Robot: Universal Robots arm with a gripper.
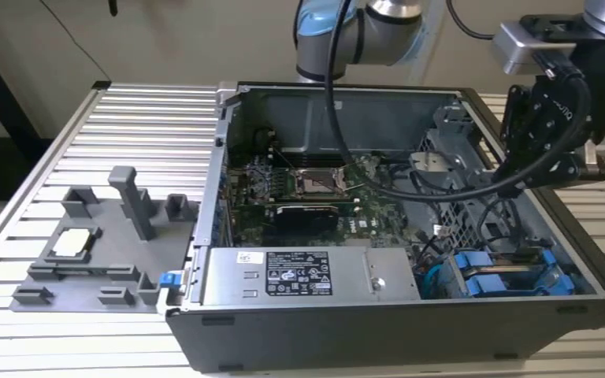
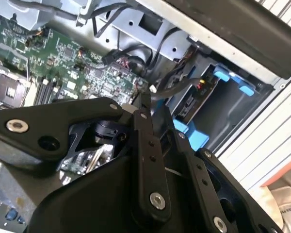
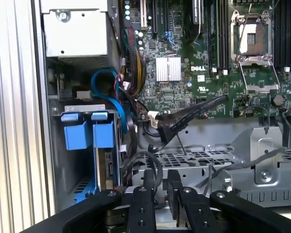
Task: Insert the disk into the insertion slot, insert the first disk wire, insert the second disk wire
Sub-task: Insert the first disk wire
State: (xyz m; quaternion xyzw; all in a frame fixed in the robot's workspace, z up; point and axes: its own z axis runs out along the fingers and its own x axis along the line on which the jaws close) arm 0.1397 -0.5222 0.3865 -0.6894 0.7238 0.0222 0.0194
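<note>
Two bright blue carrier frames (image 1: 502,277) sit side by side in the insertion slot (image 1: 554,303) at the case's near corner on the exterior view's right. In the first wrist view the blue frames (image 3: 82,134) stand in the bay, with the silver edge of a disk (image 3: 107,167) below them. My gripper (image 1: 539,169) hangs above the case's right side, over the perforated cage. Its fingertips (image 3: 149,180) stand close together with nothing seen between them. A loose black wire with a connector (image 3: 165,126) lies across the board's edge, beyond the gripper (image 3: 160,187). The second wrist view shows this wire (image 2: 179,87) past the gripper (image 2: 145,104).
The open computer case (image 1: 229,197) holds a green motherboard (image 1: 302,189) and a labelled grey power supply box (image 1: 302,276). A blue cable (image 3: 104,80) loops beside the bay. A grey fixture (image 1: 103,236) stands on the slatted table at the exterior view's left.
</note>
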